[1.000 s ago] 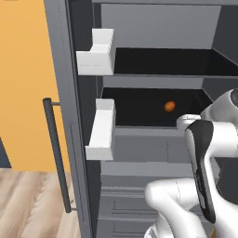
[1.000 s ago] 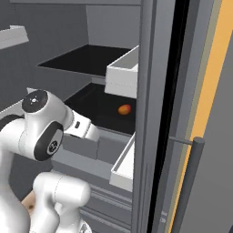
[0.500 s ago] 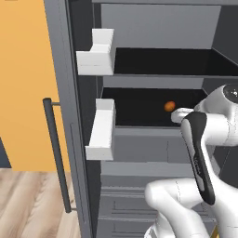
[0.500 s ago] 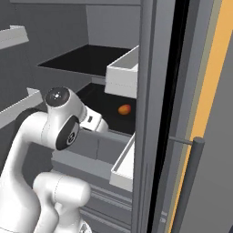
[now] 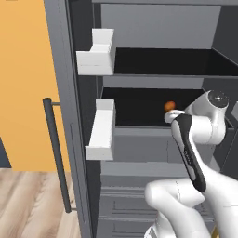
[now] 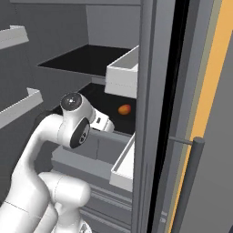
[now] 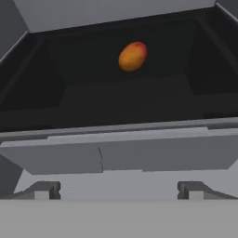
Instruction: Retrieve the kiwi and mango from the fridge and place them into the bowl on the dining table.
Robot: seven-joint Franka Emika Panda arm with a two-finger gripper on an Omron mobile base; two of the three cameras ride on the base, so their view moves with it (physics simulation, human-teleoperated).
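The mango (image 7: 133,56) lies alone near the middle of the fridge's (image 5: 153,69) lower black shelf (image 7: 116,102), with free room all around. The claw (image 7: 117,189) is fully open, empty, just before the shelf's front edge.

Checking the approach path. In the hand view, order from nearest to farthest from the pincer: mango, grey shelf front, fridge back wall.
1. Grey shelf front, just ahead of the open pincer.
2. Mango, deeper on the black shelf.
3. Fridge back wall, behind the mango.
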